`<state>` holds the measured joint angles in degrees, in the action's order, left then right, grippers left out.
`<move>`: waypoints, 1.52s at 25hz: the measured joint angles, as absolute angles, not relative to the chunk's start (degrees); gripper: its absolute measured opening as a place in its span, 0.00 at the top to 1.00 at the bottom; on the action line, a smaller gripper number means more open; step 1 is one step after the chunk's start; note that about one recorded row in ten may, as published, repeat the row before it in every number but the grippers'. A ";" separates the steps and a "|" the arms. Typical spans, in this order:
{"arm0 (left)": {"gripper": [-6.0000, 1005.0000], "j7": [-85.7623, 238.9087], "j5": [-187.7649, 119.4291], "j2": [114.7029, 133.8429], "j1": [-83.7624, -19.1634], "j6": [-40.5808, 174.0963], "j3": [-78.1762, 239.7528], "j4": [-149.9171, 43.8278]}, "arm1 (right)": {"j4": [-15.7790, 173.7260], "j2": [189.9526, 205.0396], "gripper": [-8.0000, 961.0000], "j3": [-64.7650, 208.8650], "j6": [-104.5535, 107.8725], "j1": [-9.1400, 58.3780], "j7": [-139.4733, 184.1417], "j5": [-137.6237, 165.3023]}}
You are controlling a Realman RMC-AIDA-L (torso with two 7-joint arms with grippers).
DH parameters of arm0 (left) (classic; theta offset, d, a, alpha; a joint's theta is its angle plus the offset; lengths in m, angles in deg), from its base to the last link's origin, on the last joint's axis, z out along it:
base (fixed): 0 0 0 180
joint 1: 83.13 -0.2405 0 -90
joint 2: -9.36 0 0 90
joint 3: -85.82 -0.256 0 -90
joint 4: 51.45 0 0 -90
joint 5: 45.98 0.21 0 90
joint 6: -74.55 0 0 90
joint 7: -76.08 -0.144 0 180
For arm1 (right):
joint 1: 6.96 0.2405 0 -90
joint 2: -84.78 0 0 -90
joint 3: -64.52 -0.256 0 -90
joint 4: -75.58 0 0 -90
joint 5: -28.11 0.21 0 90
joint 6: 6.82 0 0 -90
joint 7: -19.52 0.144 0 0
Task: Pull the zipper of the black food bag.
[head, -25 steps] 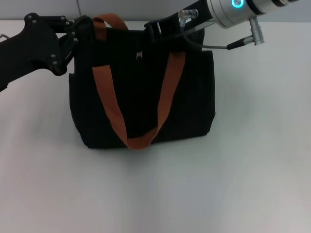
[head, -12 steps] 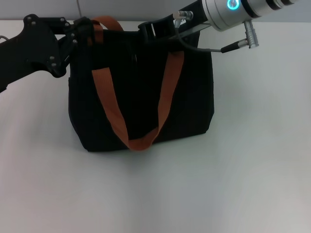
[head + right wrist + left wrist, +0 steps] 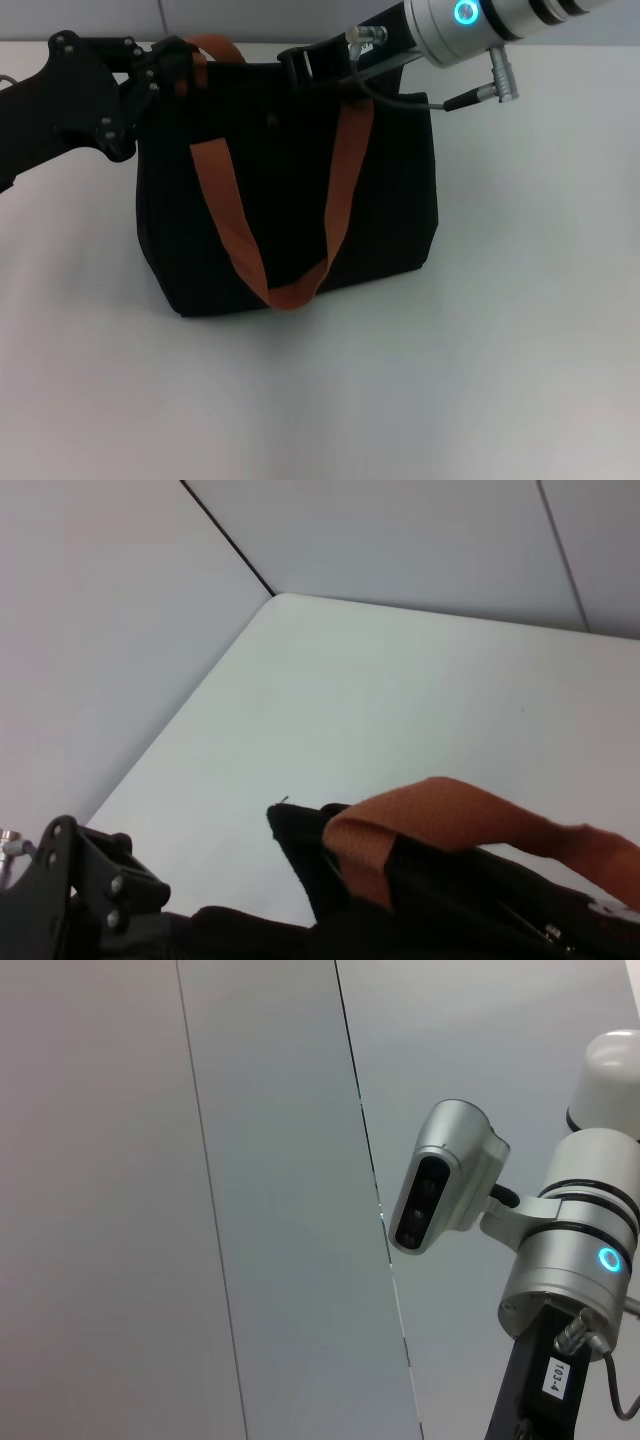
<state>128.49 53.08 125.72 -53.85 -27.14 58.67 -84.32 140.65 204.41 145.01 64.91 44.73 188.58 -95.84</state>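
The black food bag (image 3: 290, 200) stands upright at the middle back of the white table, with its orange-brown strap (image 3: 225, 220) hanging down its front. My left gripper (image 3: 178, 62) is shut on the bag's top left corner, beside the far strap. My right gripper (image 3: 292, 68) reaches in from the right over the bag's top edge. It is shut on the zipper, a small silver glint (image 3: 272, 120) on the dark top. The right wrist view shows the bag's top corner (image 3: 300, 920), a strap (image 3: 450, 810) and the left gripper (image 3: 80, 890).
The white table (image 3: 320, 400) stretches in front of and to both sides of the bag. A grey panelled wall stands behind it. The right wrist's cable and plug (image 3: 475, 95) stick out over the bag's right side. The left wrist view shows only the wall and the right arm's wrist camera (image 3: 440, 1190).
My right gripper has moved left along the bag's top edge, and the silver glint moved left with it. The bag's top has shifted slightly left. The left gripper has held still.
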 joint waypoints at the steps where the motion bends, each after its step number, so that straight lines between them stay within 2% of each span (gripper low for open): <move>1: 0.96 128.50 53.08 125.72 -53.87 -27.17 58.67 -84.32 | 140.37 204.41 0.86 145.05 64.87 44.92 188.60 -95.84; 5: 0.96 128.55 53.07 125.72 -54.05 -27.27 58.67 -84.32 | 140.27 204.41 0.86 145.78 64.24 44.89 188.63 -95.90; 10: 0.96 128.55 53.07 125.72 -54.30 -27.78 58.67 -84.34 | 140.86 204.40 1.00 146.17 63.95 44.37 188.64 -95.86; 29: 0.96 128.81 53.06 125.58 -54.85 -28.06 59.37 -84.24 | 144.93 204.45 0.99 145.33 64.60 41.85 189.11 -99.36; 38: 0.96 128.81 53.06 125.55 -54.85 -28.12 59.37 -84.24 | 149.24 204.31 0.93 144.15 66.45 39.11 188.29 -97.76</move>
<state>128.81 53.06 125.55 -54.85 -28.12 59.37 -84.24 149.24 204.31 144.15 66.45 39.11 188.29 -97.76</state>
